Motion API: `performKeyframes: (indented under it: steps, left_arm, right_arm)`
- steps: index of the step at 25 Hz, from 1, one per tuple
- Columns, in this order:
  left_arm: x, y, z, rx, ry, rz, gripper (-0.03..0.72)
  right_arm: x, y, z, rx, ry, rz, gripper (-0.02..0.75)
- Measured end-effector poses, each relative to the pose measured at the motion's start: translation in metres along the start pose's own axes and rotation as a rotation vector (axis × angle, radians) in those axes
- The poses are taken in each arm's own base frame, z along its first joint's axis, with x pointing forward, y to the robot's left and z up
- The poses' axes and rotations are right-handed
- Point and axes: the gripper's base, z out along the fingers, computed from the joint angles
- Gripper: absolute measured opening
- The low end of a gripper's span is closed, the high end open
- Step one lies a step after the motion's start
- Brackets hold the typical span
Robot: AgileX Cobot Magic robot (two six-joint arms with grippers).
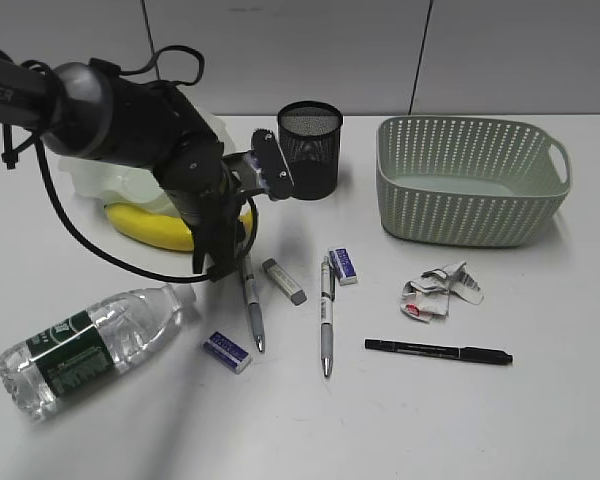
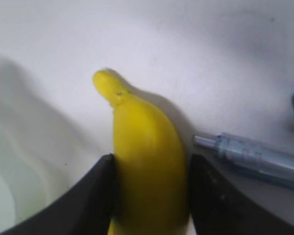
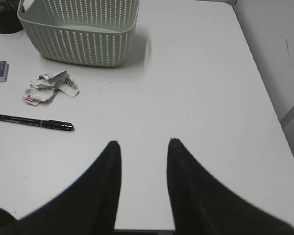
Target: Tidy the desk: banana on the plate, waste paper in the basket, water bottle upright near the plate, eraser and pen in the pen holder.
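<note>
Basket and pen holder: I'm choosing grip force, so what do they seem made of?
Basket: looks like moulded matte plastic, sage green, walls perforated in even rows. Pen holder: apparently black wire mesh, likely metal, since the wall behind shows through its fine grid.

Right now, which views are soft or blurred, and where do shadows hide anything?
Left wrist view: close-up, soft throughout; banana between the dark fingers, pen blurred. Exterior view: sharp, even light; arm shadow darkens the desk beside the water bottle. Right wrist view: basket and waste paper clear, near fingers soft-edged.
</note>
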Motion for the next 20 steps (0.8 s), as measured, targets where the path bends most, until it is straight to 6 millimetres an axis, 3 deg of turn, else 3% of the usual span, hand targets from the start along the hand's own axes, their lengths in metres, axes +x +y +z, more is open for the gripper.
performKeyframes:
  steps: [11,15,20]
  left_arm:
    - [-0.011,0.011,-0.011,0.024,0.016,-0.096,0.328]
    - [-0.021,0.022,-0.037,0.044,-0.022,-0.191,0.328]
    - [-0.031,0.037,-0.085,0.065,-0.089,-0.292,0.328]
  right_arm:
    - [0.000,0.000,0.000,0.000,0.000,0.000,0.268]
    - [0.000,0.000,0.000,0.000,0.000,0.000,0.268]
    - [0.000,0.000,0.000,0.000,0.000,-0.001,0.268]
